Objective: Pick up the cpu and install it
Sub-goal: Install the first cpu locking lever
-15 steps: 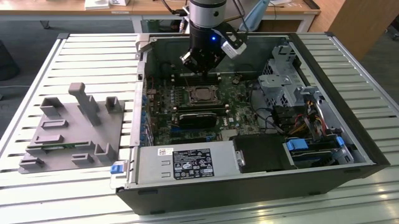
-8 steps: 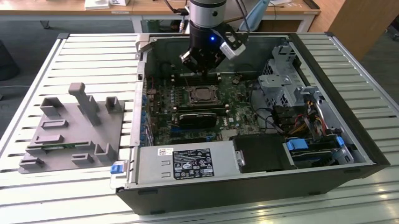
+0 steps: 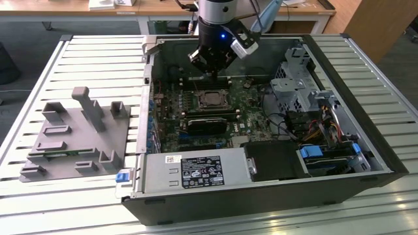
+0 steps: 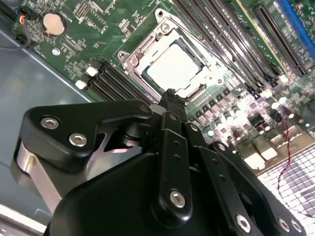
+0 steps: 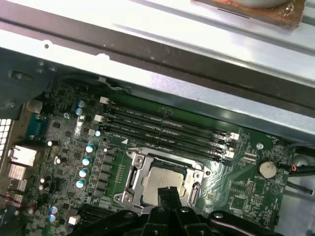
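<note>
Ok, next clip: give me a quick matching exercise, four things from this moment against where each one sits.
Things:
1. cpu
2. gripper
3. grey fixture tray
4. coin cell battery

Places:
A. outside the case, on the slatted table at the exterior view's left
B. on the motherboard, beside the memory slots
C. lying in the motherboard socket
D. above the socket, inside the open case

Pairs: 1-C, 2-D, 3-A, 4-B

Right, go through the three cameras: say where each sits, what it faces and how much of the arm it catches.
Exterior view: off the arm, above the open computer case, looking down at the motherboard; the arm's wrist and tool show.
First wrist view: on the arm, facing the cpu in its socket; the tool's tip shows.
Second wrist view: on the arm, behind the tool; its black linkages show.
All three share the cpu.
</note>
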Controlling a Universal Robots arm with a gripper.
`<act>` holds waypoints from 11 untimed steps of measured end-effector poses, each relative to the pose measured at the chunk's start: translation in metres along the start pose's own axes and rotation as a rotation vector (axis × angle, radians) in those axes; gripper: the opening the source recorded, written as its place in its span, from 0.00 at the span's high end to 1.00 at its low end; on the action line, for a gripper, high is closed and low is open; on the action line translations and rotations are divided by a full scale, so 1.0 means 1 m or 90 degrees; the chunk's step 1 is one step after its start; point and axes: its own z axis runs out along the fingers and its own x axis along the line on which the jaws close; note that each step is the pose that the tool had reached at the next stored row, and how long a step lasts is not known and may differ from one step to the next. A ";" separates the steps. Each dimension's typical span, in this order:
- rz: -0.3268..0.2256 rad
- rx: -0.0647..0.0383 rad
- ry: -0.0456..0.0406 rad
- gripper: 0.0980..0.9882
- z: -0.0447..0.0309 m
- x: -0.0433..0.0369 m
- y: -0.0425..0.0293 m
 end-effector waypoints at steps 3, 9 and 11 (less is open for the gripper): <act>0.032 0.001 -0.0006 0.99 0.0002 0.0000 0.0000; 0.090 0.003 -0.0017 0.99 0.0007 0.0001 0.0000; 0.092 0.003 -0.0018 0.99 0.0008 0.0001 0.0000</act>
